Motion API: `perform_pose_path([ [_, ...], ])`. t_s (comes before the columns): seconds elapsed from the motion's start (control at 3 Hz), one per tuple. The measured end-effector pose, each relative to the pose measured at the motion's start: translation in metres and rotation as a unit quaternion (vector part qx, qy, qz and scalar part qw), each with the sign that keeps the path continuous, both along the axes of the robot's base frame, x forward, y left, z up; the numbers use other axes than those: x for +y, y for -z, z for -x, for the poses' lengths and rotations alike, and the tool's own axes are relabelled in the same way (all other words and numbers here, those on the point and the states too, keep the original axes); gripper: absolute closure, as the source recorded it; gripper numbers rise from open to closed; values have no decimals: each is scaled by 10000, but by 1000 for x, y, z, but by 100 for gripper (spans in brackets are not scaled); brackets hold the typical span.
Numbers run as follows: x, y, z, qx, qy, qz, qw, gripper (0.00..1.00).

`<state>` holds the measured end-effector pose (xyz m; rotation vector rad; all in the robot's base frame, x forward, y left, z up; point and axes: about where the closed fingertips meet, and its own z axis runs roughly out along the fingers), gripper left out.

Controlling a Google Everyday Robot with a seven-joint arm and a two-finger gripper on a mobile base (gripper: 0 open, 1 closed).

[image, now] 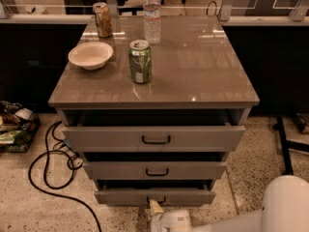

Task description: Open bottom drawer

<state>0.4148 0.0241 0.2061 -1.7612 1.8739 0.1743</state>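
Observation:
The bottom drawer (120,196) is the lowermost and narrowest of three grey drawer fronts, with a small black bar handle (156,200). It stands pulled out a little, with a dark gap above its front. My gripper (155,211) is at the bottom edge of the view, right at the handle; its pale fingertip (154,207) points up against it. The white arm (251,216) runs off to the lower right. The middle drawer (154,170) and top drawer (154,138) also stand slightly out.
On the cabinet top (203,71) are a green can (140,61), a cream bowl (91,55), a water bottle (152,14) and a brown can (102,19). A black cable (48,168) loops on the floor at left; a black stand leg (285,149) is at right.

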Motion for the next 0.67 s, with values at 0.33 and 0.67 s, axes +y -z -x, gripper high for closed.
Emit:
perform_pose_path([
  [0.33, 0, 2, -11, -75, -224, 458, 9987, 0],
  [0.67, 1, 6, -16, -78, -462, 844, 9953, 0],
])
